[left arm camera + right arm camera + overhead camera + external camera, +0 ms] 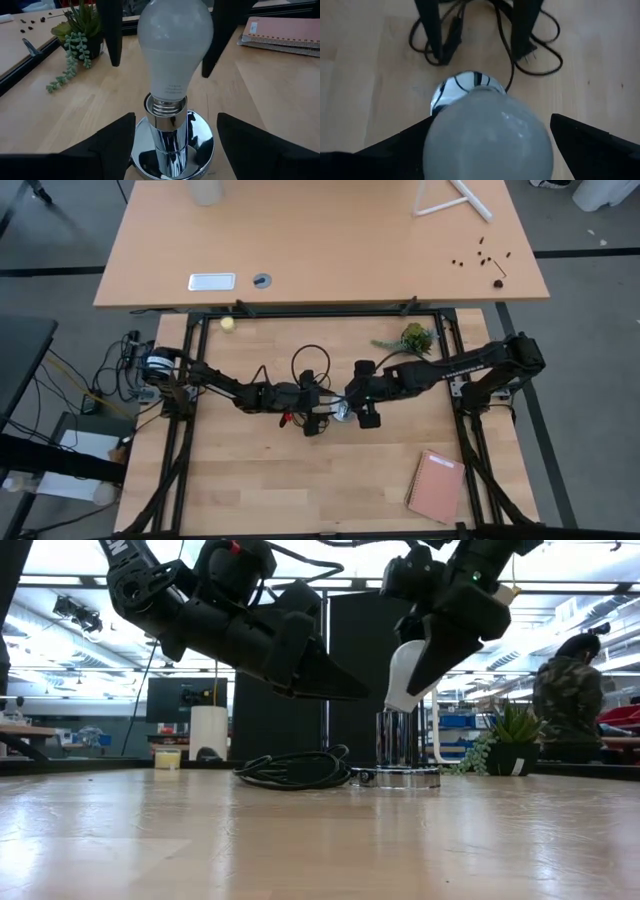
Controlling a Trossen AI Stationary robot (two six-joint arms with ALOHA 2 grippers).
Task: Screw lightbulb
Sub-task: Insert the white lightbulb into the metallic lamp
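Observation:
The white pear-shaped lightbulb (175,50) stands with its screw base in the chrome socket (167,145) on a round silver disc (400,778) at mid-table. A few threads show above the socket's rim. My right gripper (490,145) comes down slanting from the table's right, open, with one finger on either side of the bulb's wide part (405,675). My left gripper (175,150) is open, level, coming from the table's left. Its fingers stand on either side of the socket's column without touching it, clear of the table. My right gripper has its fingers beside the bulb's widest part. In the left wrist view one finger (112,30) stands clear of the glass. The other finger (220,35) overlaps the bulb's edge (210,50), and I cannot tell whether it touches.
A coiled black cord (295,770) lies on the table just left of the socket. A potted plant (410,338) is at the far right, a pink notebook (437,485) at the near right, and a small yellowish cylinder (228,323) at the far left. A person (570,690) sits beyond the table.

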